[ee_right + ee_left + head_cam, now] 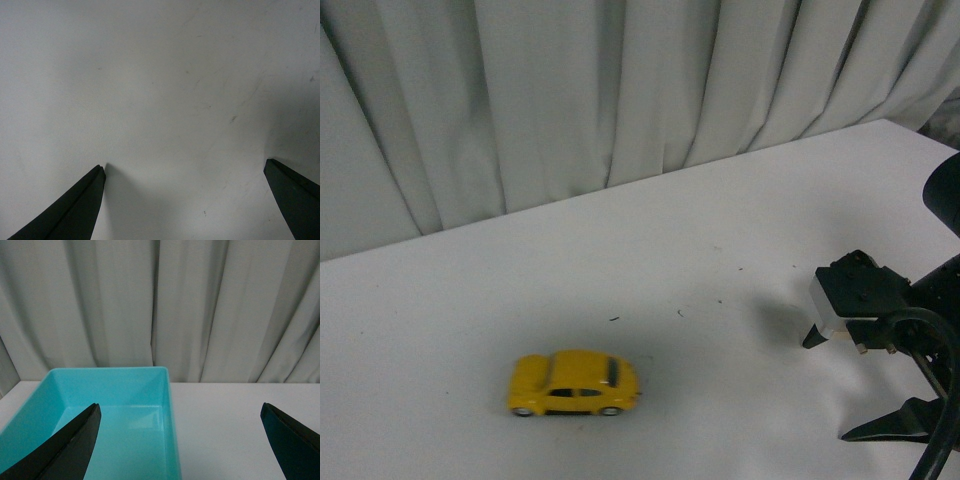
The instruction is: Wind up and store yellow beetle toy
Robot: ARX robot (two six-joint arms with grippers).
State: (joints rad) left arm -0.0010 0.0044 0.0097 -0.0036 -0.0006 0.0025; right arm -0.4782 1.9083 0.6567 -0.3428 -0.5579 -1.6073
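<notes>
Yellow beetle toy sits untouched, well left of my right gripper's spread fingers. Left gripper gapes too, teal bin just ahead for storing.

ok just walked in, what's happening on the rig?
Nothing is gripped yet. The yellow beetle toy sits on its wheels on the white table, untouched. The right pincer is open above bare table, off to the toy's right in the front view. The left pincer is open too, facing a turquoise bin; the part that shows is empty.
</notes>
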